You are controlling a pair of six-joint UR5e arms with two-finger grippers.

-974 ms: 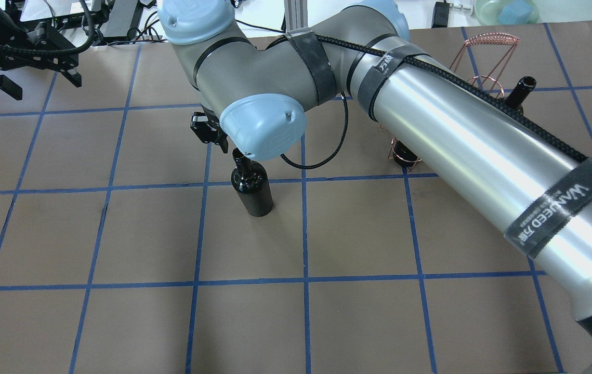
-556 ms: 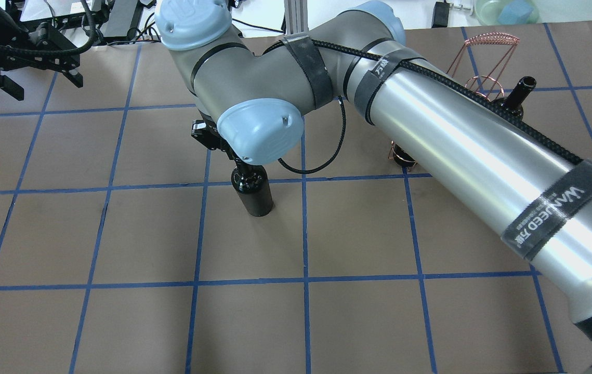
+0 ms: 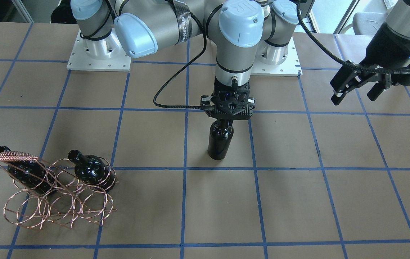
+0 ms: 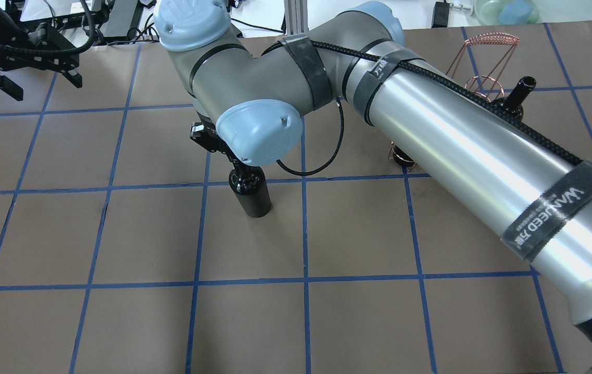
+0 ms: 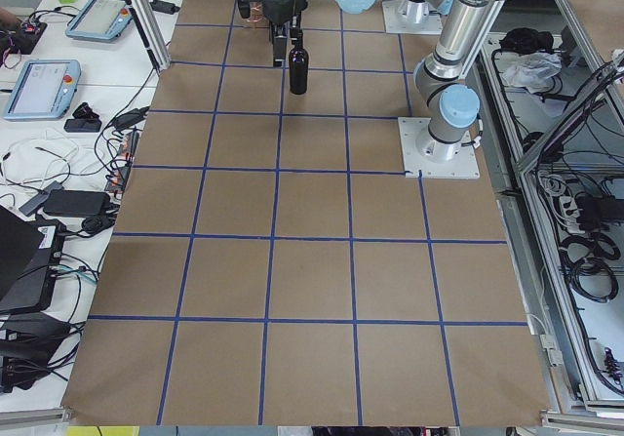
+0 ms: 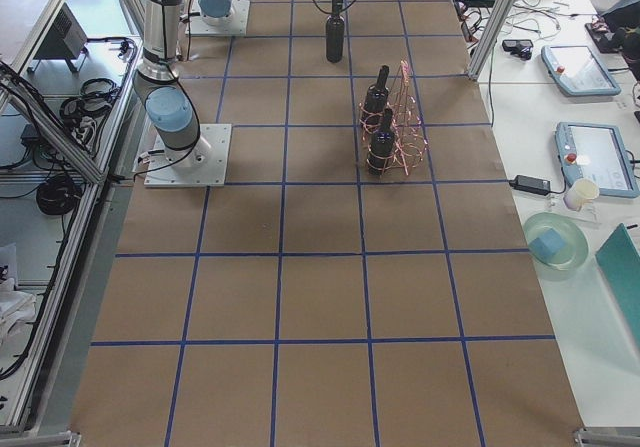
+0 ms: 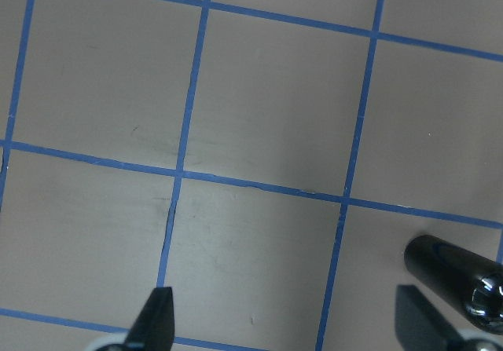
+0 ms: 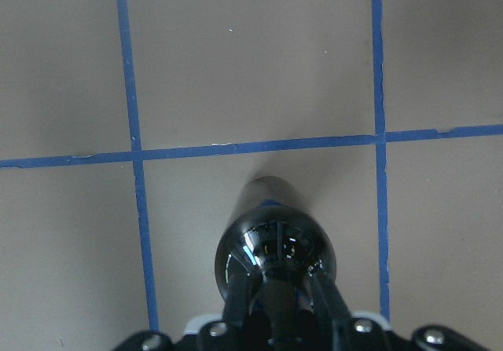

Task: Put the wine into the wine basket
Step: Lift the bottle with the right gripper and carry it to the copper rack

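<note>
A glossy black wine bottle (image 3: 220,140) stands upright near the table's middle; it also shows in the overhead view (image 4: 252,195). My right gripper (image 3: 223,120) is down over its neck and shut on it. The right wrist view shows the fingers (image 8: 240,296) on both sides of the neck above the bottle's shoulder (image 8: 271,245). The copper wire basket (image 3: 57,201) sits at the robot's right, apart from this bottle, with two more black bottles (image 3: 23,171) (image 3: 90,171) in its rings. My left gripper (image 3: 354,97) hangs open and empty, far off at the robot's left.
The brown table (image 3: 298,201) has a blue tape grid. The left wrist view shows its open fingertips (image 7: 157,316) over bare table, with the held bottle (image 7: 456,276) at the lower right. My right forearm (image 4: 483,156) hides most of the basket (image 4: 488,44) from overhead.
My right gripper has come down over the bottle's neck, which now is hidden under the wrist. The bottle has shifted very slightly left. The left arm has not moved.
</note>
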